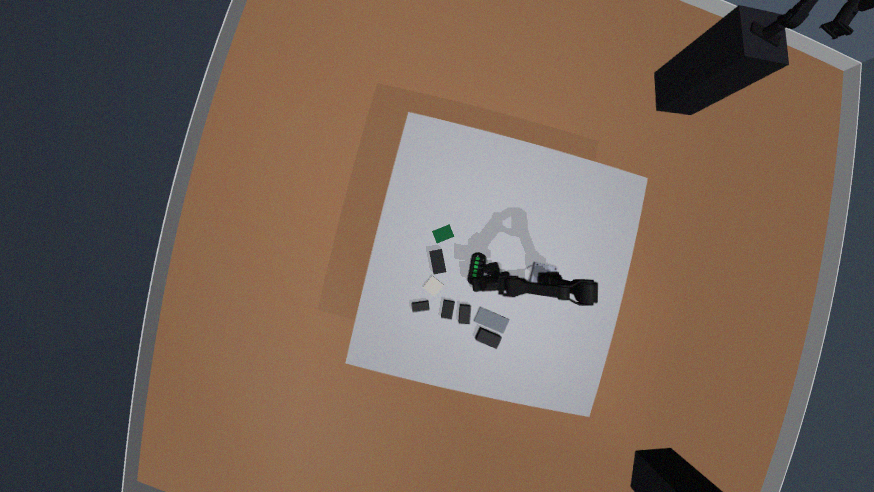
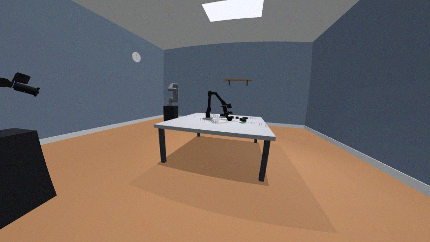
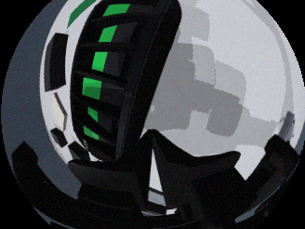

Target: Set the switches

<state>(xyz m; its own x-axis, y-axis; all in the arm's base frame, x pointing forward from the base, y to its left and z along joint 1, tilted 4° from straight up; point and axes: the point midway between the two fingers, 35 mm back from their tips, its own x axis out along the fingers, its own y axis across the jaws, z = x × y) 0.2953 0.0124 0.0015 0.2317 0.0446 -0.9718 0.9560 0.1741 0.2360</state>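
The dark grey controller unit [image 1: 472, 267] [image 3: 144, 60] lies on the white bench [image 1: 519, 378] with its switch side up. In the wrist view its row of rocker switches shows green ends on the left and dark ends on the right. The tilts differ along the row, but I cannot read every setting surely. The label on the underside is hidden. My gripper [image 3: 152, 132] is shut and empty, with its tips beside the unit's near end in the wrist view. Whether they touch it I cannot tell. In the overhead view the arm covers the fingertips.
A green board [image 1: 442, 233] [image 3: 81, 10], a dark block [image 1: 437, 260] [image 3: 56, 62] and a cream piece [image 1: 433, 285] [image 3: 59, 112] lie beyond the unit. Several small dark blocks, one of them at the left [image 1: 420, 305], and a grey plate [image 1: 491, 319] lie to one side.
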